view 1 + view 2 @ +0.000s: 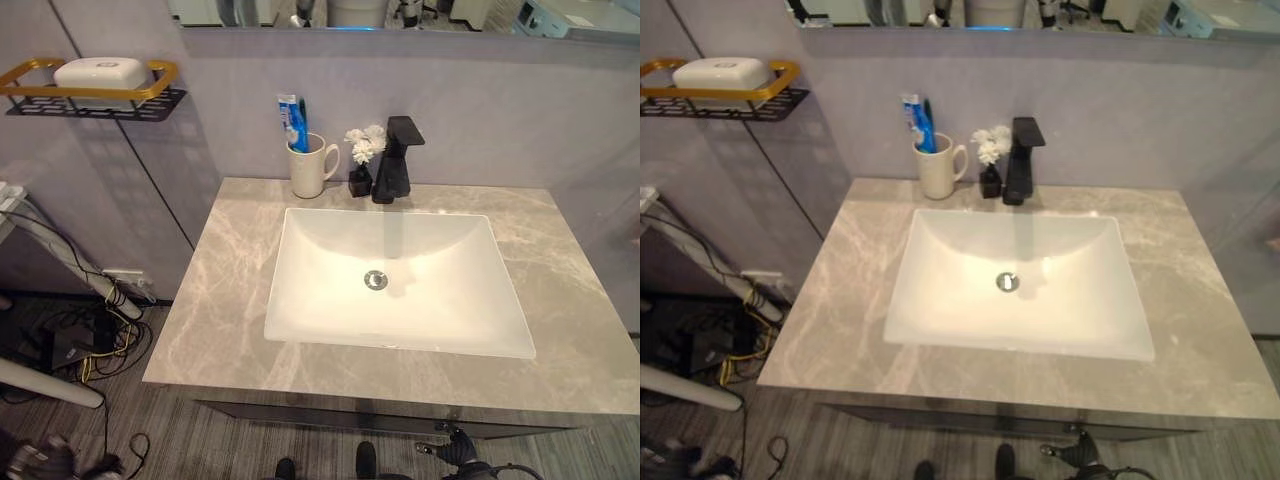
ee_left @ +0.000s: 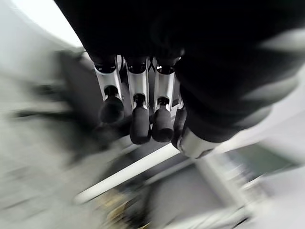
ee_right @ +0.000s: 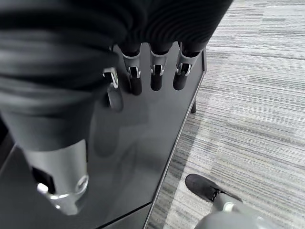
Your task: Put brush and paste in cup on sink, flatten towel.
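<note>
A cream cup (image 1: 308, 168) stands at the back of the grey marble countertop (image 1: 230, 300), left of the faucet. A blue-and-white toothpaste tube (image 1: 291, 120) and a brush handle (image 1: 303, 112) stick up out of it. Both hands hang low, below the counter's front edge. My left hand (image 2: 138, 119) has curled fingers and holds nothing. My right hand (image 3: 152, 71) hangs with its fingers straight in front of the dark cabinet front (image 3: 143, 143), also with nothing in it; it shows at the bottom of the left eye view (image 1: 458, 448).
A white rectangular basin (image 1: 300, 330) is set in the countertop, with a black faucet (image 1: 393, 160) and a small black vase of white flowers (image 1: 362, 158) behind it. A gold and black wall shelf (image 1: 90, 98) holds a white soap box (image 1: 100, 72). Cables lie on the floor at the left.
</note>
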### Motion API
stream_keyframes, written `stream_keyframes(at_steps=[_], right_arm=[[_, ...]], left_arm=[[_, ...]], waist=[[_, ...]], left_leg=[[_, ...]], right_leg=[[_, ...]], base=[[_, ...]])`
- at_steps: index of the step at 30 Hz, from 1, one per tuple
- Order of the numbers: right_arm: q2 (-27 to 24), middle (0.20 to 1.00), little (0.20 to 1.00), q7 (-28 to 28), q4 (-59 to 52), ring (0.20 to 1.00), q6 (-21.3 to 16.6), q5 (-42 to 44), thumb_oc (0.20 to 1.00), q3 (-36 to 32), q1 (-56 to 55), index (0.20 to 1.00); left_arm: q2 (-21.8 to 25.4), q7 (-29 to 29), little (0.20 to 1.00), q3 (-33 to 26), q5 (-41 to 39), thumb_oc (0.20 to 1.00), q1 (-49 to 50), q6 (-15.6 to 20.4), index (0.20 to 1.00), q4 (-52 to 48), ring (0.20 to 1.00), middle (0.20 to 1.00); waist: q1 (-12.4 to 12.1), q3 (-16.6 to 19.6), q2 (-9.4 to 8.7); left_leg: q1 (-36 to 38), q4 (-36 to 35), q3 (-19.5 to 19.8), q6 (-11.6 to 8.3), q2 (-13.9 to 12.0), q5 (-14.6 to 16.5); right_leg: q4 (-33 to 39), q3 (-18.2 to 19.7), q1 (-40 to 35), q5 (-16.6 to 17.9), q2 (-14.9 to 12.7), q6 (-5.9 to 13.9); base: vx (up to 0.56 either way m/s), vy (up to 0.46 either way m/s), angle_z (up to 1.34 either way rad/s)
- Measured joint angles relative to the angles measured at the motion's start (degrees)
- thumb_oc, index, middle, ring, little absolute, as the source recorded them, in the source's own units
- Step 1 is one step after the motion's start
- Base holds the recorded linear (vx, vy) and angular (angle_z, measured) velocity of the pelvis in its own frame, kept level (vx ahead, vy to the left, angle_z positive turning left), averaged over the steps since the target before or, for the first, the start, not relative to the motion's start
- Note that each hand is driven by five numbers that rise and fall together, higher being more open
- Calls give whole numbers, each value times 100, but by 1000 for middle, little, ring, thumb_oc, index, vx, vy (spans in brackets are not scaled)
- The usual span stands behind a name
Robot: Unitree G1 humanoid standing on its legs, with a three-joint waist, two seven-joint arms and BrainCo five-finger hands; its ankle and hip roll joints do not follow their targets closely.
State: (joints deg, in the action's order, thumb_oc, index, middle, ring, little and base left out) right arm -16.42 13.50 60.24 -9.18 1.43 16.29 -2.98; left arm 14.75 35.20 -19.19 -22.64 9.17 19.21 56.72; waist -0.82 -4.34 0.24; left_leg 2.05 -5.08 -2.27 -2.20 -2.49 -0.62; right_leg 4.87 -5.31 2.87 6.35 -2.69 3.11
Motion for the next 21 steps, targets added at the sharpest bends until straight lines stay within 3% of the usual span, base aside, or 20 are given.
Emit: stream_keyframes(at_steps=[4,5,6,7,8,10,11,12,13,14,15,16,19,20,21], right_arm=[[67,1000,1000,-1,114,1000,42,0,1000,-228,151,1000],[67,1000,1000,-1,114,1000,42,1,1000,-244,209,1000],[64,1000,1000,-15,147,1000,30,3,1000,-297,135,1000],[66,1000,1000,-36,184,1000,46,6,1000,-368,155,1000],[56,1000,1000,-66,233,1000,51,5,1000,-457,171,1000],[58,1000,1000,-154,271,1000,96,14,1000,-510,198,1000],[77,1000,1000,-209,214,1000,86,18,1000,-557,179,1000],[82,1000,1000,-242,184,1000,88,35,1000,-553,230,1000],[182,1000,1000,-259,186,1000,107,121,1000,-601,349,1000],[222,1000,1000,-261,179,1000,128,126,1000,-609,372,1000],[218,1000,1000,-259,196,1000,171,126,1000,-616,367,1000],[194,1000,1000,-262,245,1000,213,127,1000,-625,364,1000],[147,1000,1000,-264,323,1000,270,125,1000,-670,257,1000],[128,1000,1000,-262,318,1000,278,121,1000,-675,216,1000],[119,1000,1000,-261,323,1000,283,121,1000,-674,184,1000]], left_arm=[[-387,-826,200,332,-489,200,-204,-389,200,1335,200,200],[-410,-1036,247,384,-543,247,-182,-560,247,1540,247,247],[-395,-1333,498,490,-571,498,-221,-722,498,1842,498,498],[-387,-1597,918,629,-499,918,-236,-930,918,2047,918,918],[-368,-1899,1000,962,-247,1000,-241,-1101,1000,2304,1000,1000],[-415,-2356,1000,1281,525,1000,-339,-1422,1000,2466,1000,1000],[-395,-2456,1000,1777,988,1000,-332,-1513,1000,2455,1000,1000],[-404,-2520,1000,1873,1209,1000,-351,-1532,1000,2420,1000,1000],[-335,-2609,1000,2475,1719,1000,-433,-1567,1000,2156,1000,1000],[-332,-2660,1000,2562,1915,1000,-538,-1581,1000,1987,1000,1000],[-271,-2643,1000,2536,1972,1000,-702,-1570,1000,1917,1000,1000],[-196,-2711,1000,2620,2095,1000,-845,-1567,1000,1879,1000,1000],[-131,-2883,1000,2749,2141,1000,-1006,-1552,1000,1794,1000,1000],[-149,-2935,1000,2875,2135,1000,-1061,-1578,1000,1674,1000,1000],[-148,-2972,1000,2937,2137,1000,-1050,-1567,1000,1626,1000,1000]], waist=[[136,-54,-166],[124,-55,-169],[194,-74,-212],[216,-66,-227],[253,-78,-206],[403,-170,-276],[521,-211,-313],[513,-228,-245],[557,-347,-313],[603,-393,-339],[599,-430,-309],[584,-494,-209],[626,-521,-158],[580,-521,-174],[493,-480,-238]], left_leg=[[107,-2,-167,63,85,47],[139,-3,-266,88,79,66],[197,-5,-358,107,150,89],[212,-3,-441,133,151,112],[193,-30,-520,164,174,130],[202,1,-817,228,265,143],[157,-4,-996,244,303,81],[143,-9,-1108,244,239,65],[57,34,-1589,316,140,73],[-68,30,-1859,410,89,71],[-92,6,-2088,459,-42,37],[-70,-8,-2281,452,-204,35],[96,-16,-2562,413,-358,64],[174,-3,-2849,363,-395,40],[225,-6,-2947,247,-372,91]], right_leg=[[-1,180,-12,12,-46,33],[0,230,-14,-25,-62,84],[-5,354,-1,27,-72,102],[-10,419,28,41,-95,136],[-35,503,77,42,-128,192],[-115,796,257,174,-141,313],[-164,973,405,391,-111,359],[-172,1028,483,513,-106,573],[-39,830,766,819,-54,1004],[-156,76,932,484,-180,921],[-409,-615,1084,335,-297,687],[-720,-1086,1110,278,-410,643],[-1088,-939,820,115,-725,829],[-1410,-1019,747,-144,-885,653],[-1443,-1136,628,-159,-971,623]], base=[[-63,135,-19],[-111,141,-44],[-169,186,-45],[-144,117,-45],[-97,66,-39],[-231,23,-66],[-268,6,-85],[-225,13,-124],[-174,31,-147],[-213,37,-168],[-122,9,-134],[-67,0,-117],[-43,-7,-88],[-45,-15,-89],[-68,-32,-81]])
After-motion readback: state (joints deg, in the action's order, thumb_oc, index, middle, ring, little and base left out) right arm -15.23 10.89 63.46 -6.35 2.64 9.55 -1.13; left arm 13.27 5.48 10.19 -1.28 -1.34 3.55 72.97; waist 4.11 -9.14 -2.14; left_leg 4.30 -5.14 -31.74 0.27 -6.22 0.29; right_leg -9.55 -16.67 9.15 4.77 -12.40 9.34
